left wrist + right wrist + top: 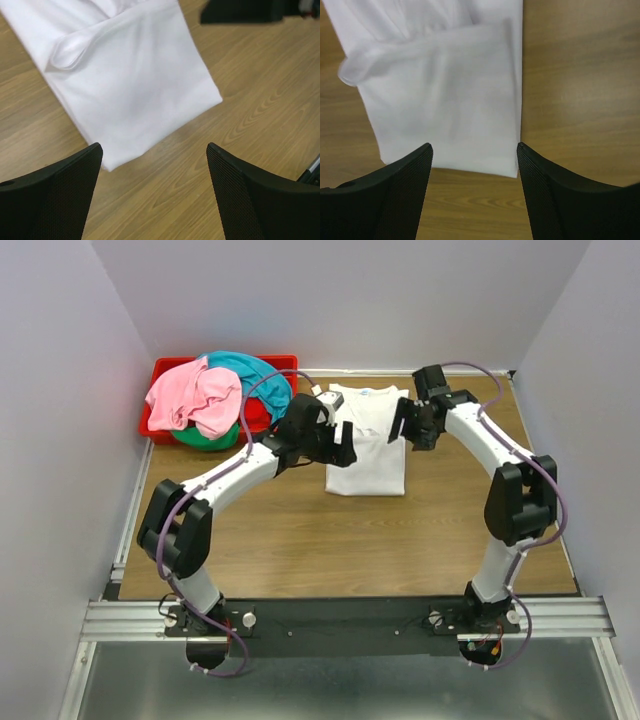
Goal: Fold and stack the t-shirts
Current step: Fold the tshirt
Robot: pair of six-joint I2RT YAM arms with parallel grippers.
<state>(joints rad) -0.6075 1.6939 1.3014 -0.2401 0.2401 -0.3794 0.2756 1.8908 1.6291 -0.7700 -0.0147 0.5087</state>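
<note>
Left fingers (55,195) and right fingers (385,195) were spread, empty; grabbing one layer of the white t-shirt (135,85) ahead could unfold it.

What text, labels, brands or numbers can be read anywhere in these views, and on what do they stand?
No text can be read in any view.
The white t-shirt has a small bluish mark inside its collar, perhaps a neck label: too small to read.
The red bin and the wooden table show no lettering.
</note>
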